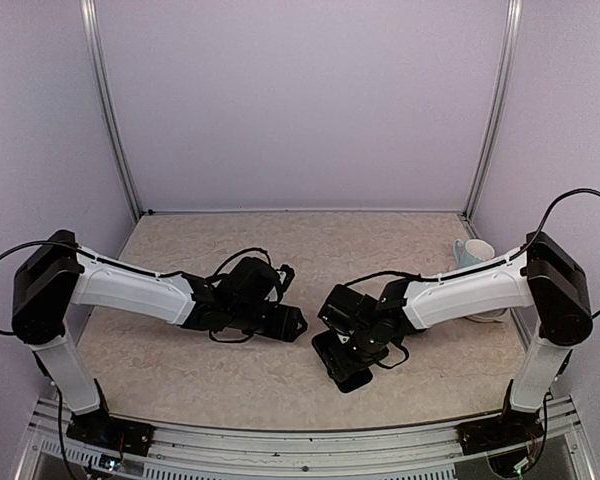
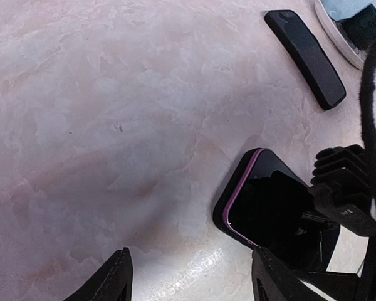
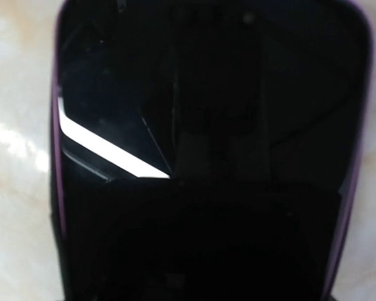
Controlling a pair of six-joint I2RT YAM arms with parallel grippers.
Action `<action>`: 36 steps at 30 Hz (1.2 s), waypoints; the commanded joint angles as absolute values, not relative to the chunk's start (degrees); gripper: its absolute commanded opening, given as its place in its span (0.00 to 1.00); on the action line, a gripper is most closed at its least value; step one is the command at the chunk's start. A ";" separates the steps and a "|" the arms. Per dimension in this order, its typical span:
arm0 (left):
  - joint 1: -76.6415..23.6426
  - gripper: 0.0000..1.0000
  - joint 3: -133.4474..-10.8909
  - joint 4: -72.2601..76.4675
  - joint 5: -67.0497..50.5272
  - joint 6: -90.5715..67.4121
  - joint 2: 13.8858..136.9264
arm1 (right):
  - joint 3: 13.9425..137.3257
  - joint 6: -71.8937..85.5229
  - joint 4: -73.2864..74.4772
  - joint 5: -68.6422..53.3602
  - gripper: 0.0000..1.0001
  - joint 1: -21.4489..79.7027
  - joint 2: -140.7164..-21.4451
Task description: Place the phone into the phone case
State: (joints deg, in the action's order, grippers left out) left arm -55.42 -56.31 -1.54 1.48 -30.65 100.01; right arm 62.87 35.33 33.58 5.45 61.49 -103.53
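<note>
**Right claw down over the phone, left claw spread beside it**

I am watching the phone, glossy black with a purple rim, lying flat on the marbled counter. The right claw is sitting low over one end of it, and I cannot tell whether its fingers are spread or pinching. The left claw is hanging just beside the phone's other end, fingers spread and holding nothing. A black slab is lying farther off, near a white saucer.

the glossy black, purple-rimmed phone lies flat, screen up, in the matte black phone case.
</note>
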 commanded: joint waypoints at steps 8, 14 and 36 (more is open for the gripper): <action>-52.92 0.80 -58.09 8.88 -7.92 -38.07 108.01 | 53.14 30.16 23.04 11.64 0.44 61.70 -98.56; -52.56 0.84 -57.07 21.02 -13.38 -43.59 110.60 | 49.05 29.58 14.93 12.65 0.40 61.55 -92.85; -52.68 0.26 -54.71 43.99 -26.67 -56.00 119.03 | 44.67 29.22 6.25 11.84 0.37 59.41 -89.10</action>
